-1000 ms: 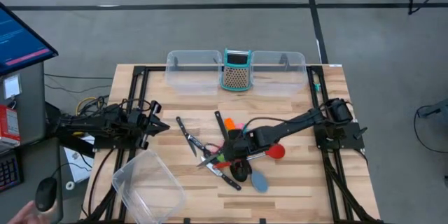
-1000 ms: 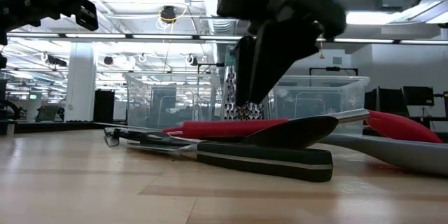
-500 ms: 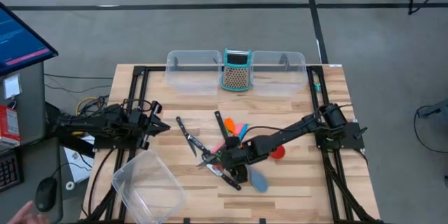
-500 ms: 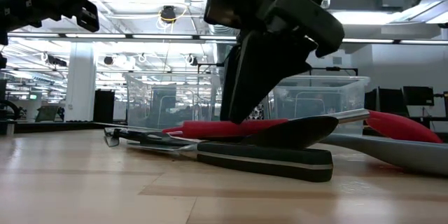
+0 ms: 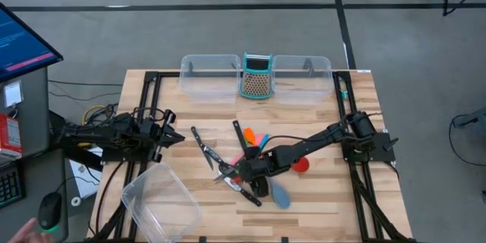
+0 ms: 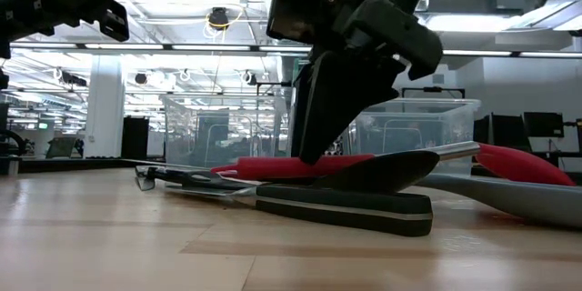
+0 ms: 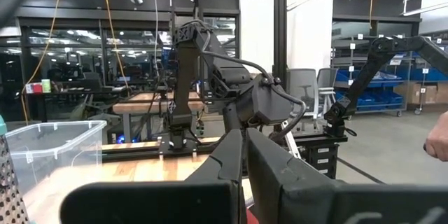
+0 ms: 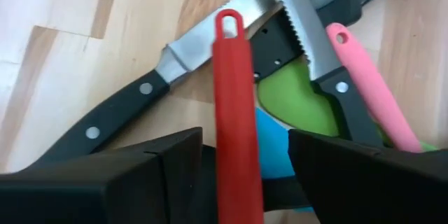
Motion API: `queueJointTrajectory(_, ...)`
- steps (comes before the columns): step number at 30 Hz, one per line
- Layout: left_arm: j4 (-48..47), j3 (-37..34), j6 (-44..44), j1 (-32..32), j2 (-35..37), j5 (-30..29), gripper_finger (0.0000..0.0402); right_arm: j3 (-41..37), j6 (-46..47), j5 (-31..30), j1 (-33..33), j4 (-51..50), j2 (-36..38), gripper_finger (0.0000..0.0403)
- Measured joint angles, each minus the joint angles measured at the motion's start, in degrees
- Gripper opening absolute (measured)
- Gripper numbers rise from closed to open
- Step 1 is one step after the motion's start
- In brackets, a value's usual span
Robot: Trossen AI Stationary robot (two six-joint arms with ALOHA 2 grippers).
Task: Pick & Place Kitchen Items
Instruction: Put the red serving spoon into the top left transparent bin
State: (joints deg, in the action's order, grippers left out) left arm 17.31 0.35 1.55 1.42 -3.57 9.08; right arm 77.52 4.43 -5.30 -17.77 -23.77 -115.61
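The kitchen items lie heaped at the table's middle. They include a red spoon (image 5: 301, 165), black-handled knives (image 5: 203, 150), a grey-blue spoon (image 5: 280, 195) and small orange (image 5: 240, 133) and pink (image 5: 258, 137) spatulas. My right gripper (image 5: 243, 173) is open and slants down into the heap. Its fingers stand on either side of the red spoon's handle (image 8: 234, 112) with a gap on each side. The handle rests across a knife blade (image 8: 203, 42) and a blue spatula (image 8: 274, 147). My left gripper (image 5: 173, 137) waits shut at the table's left, above the wood.
Two clear tubs (image 5: 209, 76) (image 5: 304, 72) and a teal-framed grater (image 5: 257, 76) stand along the far edge. A third clear tub (image 5: 159, 201) sits tilted at the near left. A green spatula (image 8: 294, 105) and a pink handle (image 8: 364, 77) lie beside the red handle.
My right gripper has come down and a little toward the table's left edge, into the heap, until its fingers straddle the red spoon's handle. The utensils have stayed where they were.
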Motion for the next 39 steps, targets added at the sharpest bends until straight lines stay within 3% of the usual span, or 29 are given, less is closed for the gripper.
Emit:
queueJointTrajectory(12, 0.35, -0.01, -0.01, 0.0, 0.04, -0.01, 0.0003, -0.02, 0.12, 0.48, 0.28, -0.26, 0.0, 0.0185)
queueJointTrajectory(22, 0.46, 0.0, 0.01, 0.0, 0.04, -0.01, 0.0003, -0.03, 4.23, 1.89, 0.27, -1.26, -0.92, 0.0237)
queueJointTrajectory(26, 0.6, 0.01, 0.0, -0.01, 0.04, -0.01, 0.0003, 0.07, 5.72, 2.94, 0.25, 0.52, -2.49, 0.0238)
queueJointTrajectory(33, 0.86, -0.01, -0.01, -0.01, 0.04, 0.0, 0.0003, 1.54, 6.47, 5.85, 0.86, -2.04, -3.61, 0.0207)
queueJointTrajectory(39, 0.85, -0.01, 0.0, 0.0, 0.04, 0.0, 0.0003, 2.16, 6.27, 5.36, 0.95, -4.46, -3.58, 0.011)
